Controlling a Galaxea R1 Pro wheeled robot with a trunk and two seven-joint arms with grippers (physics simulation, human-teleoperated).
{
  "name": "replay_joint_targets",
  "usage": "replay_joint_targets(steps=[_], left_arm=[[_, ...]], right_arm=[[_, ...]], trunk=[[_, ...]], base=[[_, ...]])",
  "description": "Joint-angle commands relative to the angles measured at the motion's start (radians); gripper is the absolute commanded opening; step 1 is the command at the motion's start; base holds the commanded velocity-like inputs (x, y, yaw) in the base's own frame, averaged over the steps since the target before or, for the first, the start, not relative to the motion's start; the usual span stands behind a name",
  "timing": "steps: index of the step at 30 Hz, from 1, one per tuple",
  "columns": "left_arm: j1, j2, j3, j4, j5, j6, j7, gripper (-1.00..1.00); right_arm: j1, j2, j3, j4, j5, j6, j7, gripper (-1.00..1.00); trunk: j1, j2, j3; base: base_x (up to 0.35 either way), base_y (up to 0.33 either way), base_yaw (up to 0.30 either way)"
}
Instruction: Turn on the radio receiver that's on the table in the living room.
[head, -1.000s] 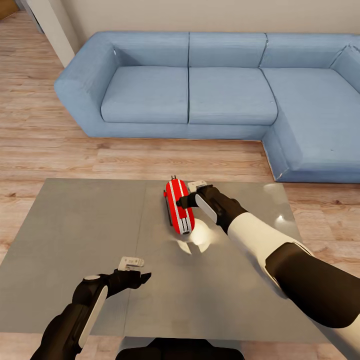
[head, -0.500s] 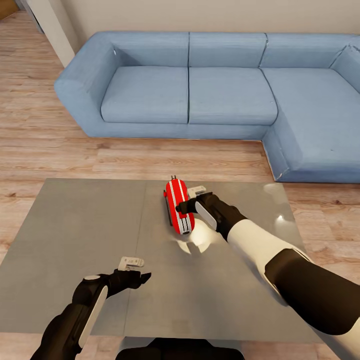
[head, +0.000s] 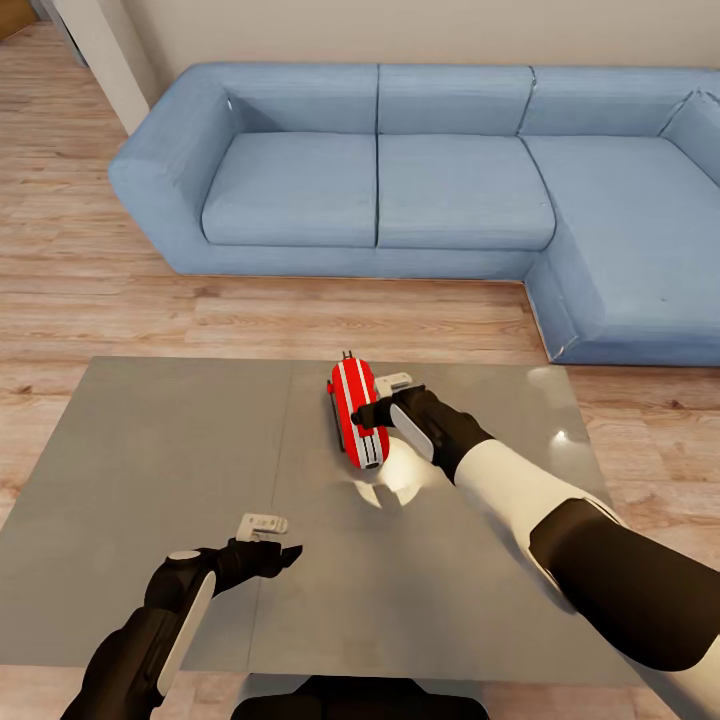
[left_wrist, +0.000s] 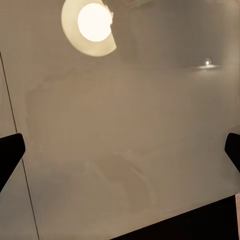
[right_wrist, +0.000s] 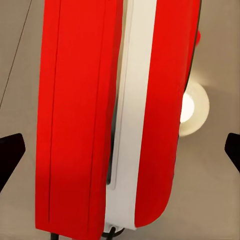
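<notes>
The red radio receiver (head: 357, 412) stands on its narrow edge near the middle of the far half of the grey desk (head: 150, 470), white stripes facing up. The right claw (head: 366, 408) sits right against the radio's right side; whether it touches cannot be told, and its fingers are spread wide in the right wrist view, where the radio (right_wrist: 115, 115) looms close. The left claw (head: 285, 553) hovers over the near desk, fingers also wide apart. A blue sofa (head: 400, 170) stands beyond on the wood floor (head: 90, 300).
</notes>
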Motion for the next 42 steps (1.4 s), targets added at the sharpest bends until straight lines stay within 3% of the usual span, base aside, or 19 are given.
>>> replay_joint_targets(steps=[1,8,17,30,31,42], left_arm=[[0.0,0.0,0.0,0.0,0.0,0.0,0.0,1.0],[0.0,0.0,0.0,0.0,0.0,0.0,0.0,1.0],[0.0,0.001,0.0,0.0,0.0,0.0,0.0,1.0],[0.0,0.001,0.0,0.0,0.0,0.0,0.0,1.0],[0.0,0.001,0.0,0.0,0.0,0.0,0.0,1.0],[0.0,0.001,0.0,-0.001,0.0,0.0,0.0,1.0]], right_arm=[[0.003,0.0,0.0,0.0,0.0,-0.003,0.0,1.0],[0.01,0.0,0.0,0.0,0.0,-0.01,0.006,1.0],[0.021,0.0,0.004,0.0,0.0,-0.009,0.077,1.0],[0.022,0.0,0.006,0.0,0.0,-0.009,0.084,1.0],[0.022,0.0,0.006,0.001,0.0,-0.009,0.083,-1.0],[0.022,0.0,0.006,0.003,0.0,-0.01,0.083,-1.0]], trunk=[[0.0,0.0,0.0],[0.0,0.0,0.0],[0.0,0.0,0.0],[0.0,0.0,0.0],[0.0,0.0,0.0],[0.0,0.0,0.0]], base=[[0.0,0.0,0.0],[0.0,0.0,0.0],[0.0,0.0,0.0],[0.0,0.0,0.0],[0.0,0.0,0.0],[0.0,0.0,0.0]])
